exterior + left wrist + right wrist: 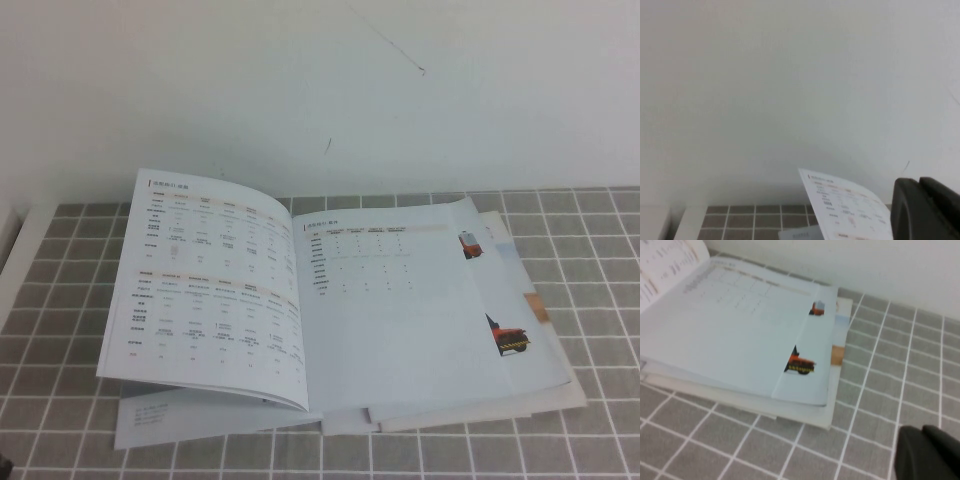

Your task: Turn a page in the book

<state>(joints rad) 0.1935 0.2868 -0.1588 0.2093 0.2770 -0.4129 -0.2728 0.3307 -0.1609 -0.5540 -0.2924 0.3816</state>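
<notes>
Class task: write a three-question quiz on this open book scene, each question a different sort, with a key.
1. True or false: the book lies open on a tiled mat.
2. Multiple choice: the left-hand page shows A) a robot photo, B) small-print tables, C) nothing.
3. Fill in: the right gripper hovers off the book, over the ____; the left gripper is up high, away from the book.

Key: 1 true; 2 B; 3 mat.
</notes>
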